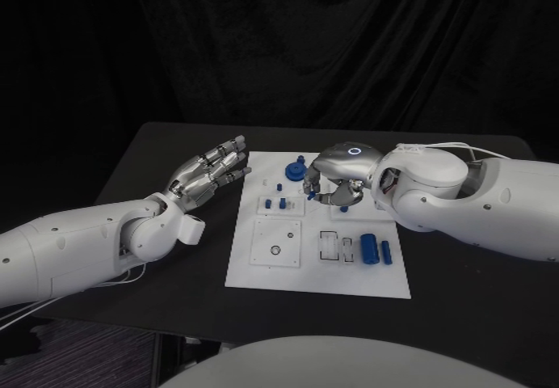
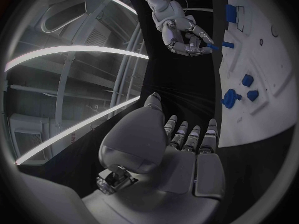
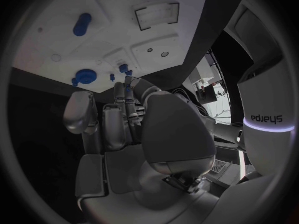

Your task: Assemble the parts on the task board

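Note:
The white task board lies mid-table. My right hand hovers over its far middle with fingers curled down, pinching a small blue part at its fingertips; the same part shows between the fingers in the right wrist view. My left hand is open with fingers stretched out, just off the board's far left corner and holding nothing. A round blue part stands at the board's far edge, and small blue pegs stand near it. A blue cylinder lies on the board's right side.
A thin blue bar lies beside the cylinder. Shallow recessed plates sit on the board's near half. The black table runs wide around the board, with a dark curtain behind it.

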Robot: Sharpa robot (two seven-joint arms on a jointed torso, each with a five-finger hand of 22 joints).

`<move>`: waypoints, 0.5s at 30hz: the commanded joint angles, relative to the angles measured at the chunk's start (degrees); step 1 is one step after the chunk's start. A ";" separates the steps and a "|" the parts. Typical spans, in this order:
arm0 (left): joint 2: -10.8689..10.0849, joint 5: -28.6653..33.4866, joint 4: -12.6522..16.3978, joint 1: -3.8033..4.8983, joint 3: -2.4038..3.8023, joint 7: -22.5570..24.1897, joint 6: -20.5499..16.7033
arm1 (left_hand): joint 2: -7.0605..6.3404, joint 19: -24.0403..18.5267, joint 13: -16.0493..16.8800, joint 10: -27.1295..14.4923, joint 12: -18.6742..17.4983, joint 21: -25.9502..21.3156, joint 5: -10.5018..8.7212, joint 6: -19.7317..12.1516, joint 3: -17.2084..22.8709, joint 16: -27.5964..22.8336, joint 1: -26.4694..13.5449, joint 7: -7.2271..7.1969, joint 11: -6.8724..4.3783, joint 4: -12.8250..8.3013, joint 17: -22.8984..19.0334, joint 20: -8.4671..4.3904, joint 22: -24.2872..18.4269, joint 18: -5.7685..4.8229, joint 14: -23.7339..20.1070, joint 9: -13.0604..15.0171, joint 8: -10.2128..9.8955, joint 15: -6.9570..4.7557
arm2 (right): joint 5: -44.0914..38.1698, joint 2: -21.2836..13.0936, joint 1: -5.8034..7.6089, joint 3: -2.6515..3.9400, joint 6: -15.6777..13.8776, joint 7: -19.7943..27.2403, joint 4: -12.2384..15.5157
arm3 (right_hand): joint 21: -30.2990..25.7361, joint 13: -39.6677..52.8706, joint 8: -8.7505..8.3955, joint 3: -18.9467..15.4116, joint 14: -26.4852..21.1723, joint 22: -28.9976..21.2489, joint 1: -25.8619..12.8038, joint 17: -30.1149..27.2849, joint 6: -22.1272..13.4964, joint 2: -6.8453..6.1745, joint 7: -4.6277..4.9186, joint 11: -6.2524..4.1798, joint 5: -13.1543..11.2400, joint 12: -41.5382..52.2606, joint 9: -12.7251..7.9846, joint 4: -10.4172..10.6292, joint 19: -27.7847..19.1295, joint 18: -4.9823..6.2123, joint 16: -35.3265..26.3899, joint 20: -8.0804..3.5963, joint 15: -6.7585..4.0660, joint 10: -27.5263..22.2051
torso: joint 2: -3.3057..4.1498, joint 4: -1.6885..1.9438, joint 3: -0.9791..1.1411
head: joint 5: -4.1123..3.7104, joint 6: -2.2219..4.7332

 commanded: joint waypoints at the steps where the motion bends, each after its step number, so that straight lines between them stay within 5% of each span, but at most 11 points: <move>1: 0.16 0.02 0.02 -0.13 0.06 4.48 1.02 | 0.12 -0.15 -0.06 -0.08 -0.24 -0.05 0.24 -0.41 0.02 0.03 0.43 0.18 0.55 0.02 0.01 0.36 -0.10 0.94 -0.24 -0.02 -0.12 0.14 | -5.04 1.16 -0.87 0.01 0.42 0.39 -0.28 | 0.18 -0.13 -0.30 0.00 0.44 8.48 -0.55 0.02 -0.48 -0.16 0.11 0.03 0.49 -0.36 6.70 -0.19 0.51 -0.73 0.34 0.00 -0.09 0.45 | -0.01 0.07 0.04 | 0.43 -0.01; 5: 0.19 0.02 -0.03 -0.15 0.06 4.44 1.04 | 0.12 -0.15 -0.06 -0.08 -0.24 -0.05 0.24 -0.41 0.02 0.03 0.43 0.18 0.55 0.02 0.01 0.36 -0.10 0.94 -0.24 -0.02 -0.12 0.14 | -6.52 2.52 -2.07 0.01 0.30 0.58 -0.81 | 0.18 -0.13 -0.30 0.00 0.44 8.48 -0.55 0.02 -0.48 -0.16 0.11 0.03 0.49 -0.36 6.70 -0.19 0.51 -0.73 0.34 0.00 -0.09 0.45 | -0.07 -0.12 -0.02 | 0.97 -0.01; 15: 0.50 0.02 -0.39 -0.41 0.06 4.39 1.40 | 0.21 -0.21 -0.07 -0.13 -0.32 -0.09 0.31 -0.51 0.05 0.00 0.51 0.22 0.61 0.00 0.00 0.38 -0.27 0.95 -0.30 -0.03 -0.13 0.17 | -10.37 4.71 -4.87 0.01 -0.59 0.70 -2.02 | 0.67 -0.22 -0.47 0.04 0.58 8.58 -0.67 0.38 -0.64 -0.32 0.15 0.05 0.83 -0.49 6.78 -0.21 0.70 -0.81 0.58 0.00 -0.07 0.52 | -0.10 0.13 -0.13 | 1.68 -0.01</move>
